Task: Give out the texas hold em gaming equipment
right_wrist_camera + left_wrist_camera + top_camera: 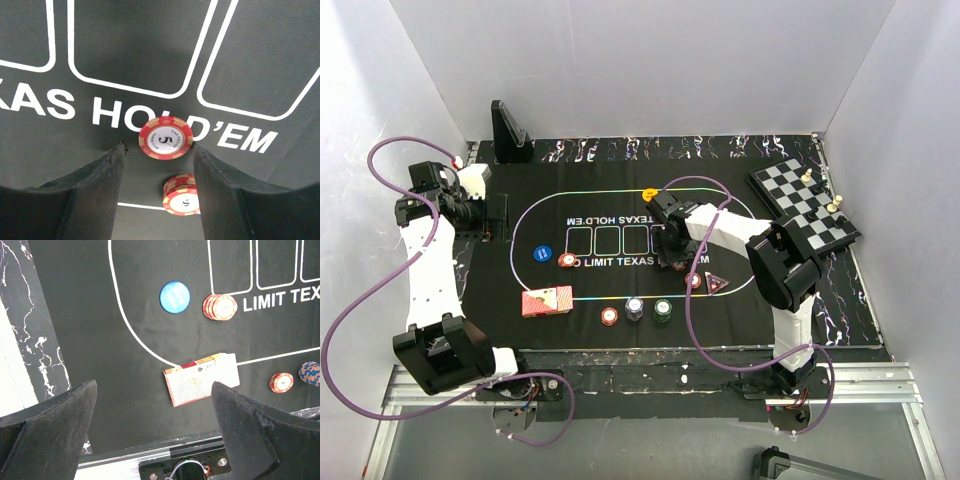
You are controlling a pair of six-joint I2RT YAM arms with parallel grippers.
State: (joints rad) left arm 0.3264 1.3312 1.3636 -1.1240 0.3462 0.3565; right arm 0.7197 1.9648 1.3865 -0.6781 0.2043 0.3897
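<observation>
1. Far left, the left gripper (pixel 154 387) hangs with its jaws spread wide and nothing between them. Little can go wrong here unless it drops without lining up first. Its arm runs up the table's left side, the wrist tipped down toward the left end of the HOLD'EM lettering (pixel 105 114).
2. Off that end of the lettering lies a blue round chip (pixel 174 296), with a short red chip stack (pixel 220 307) just beside it.
3. On the arms' side of the lettering, the red-backed card deck (pixel 200 380) lies slightly fanned across the white oval line. Then come a short red chip (pixel 281 382) stack, a blue-and-white stack (pixel 634 308) and a green stack (pixel 663 311).
4. Now the action: the right gripper (pixel 159 146) is down on the lettering itself. Its jaws are apart, and the red 5 chip (pixel 165 138) lies flat between the tips, close against one finger with a gap at the other. It is not clamped.
5. The danger is that, off-centre as it is, a squeeze could skid the thin chip along the mat or tip it up. A second red stack (pixel 182 195) sits just behind, where the fingers could clip it.
6. As for pose, the right elbow is raised beside the chessboard (pixel 805 205), the forearm reaches in over the mat, and the wrist is pitched steeply down.
7. Right of the lettering sits the dark triangular marker (pixel 717 283), and the yellow button (pixel 648 192) lies on its far side.
</observation>
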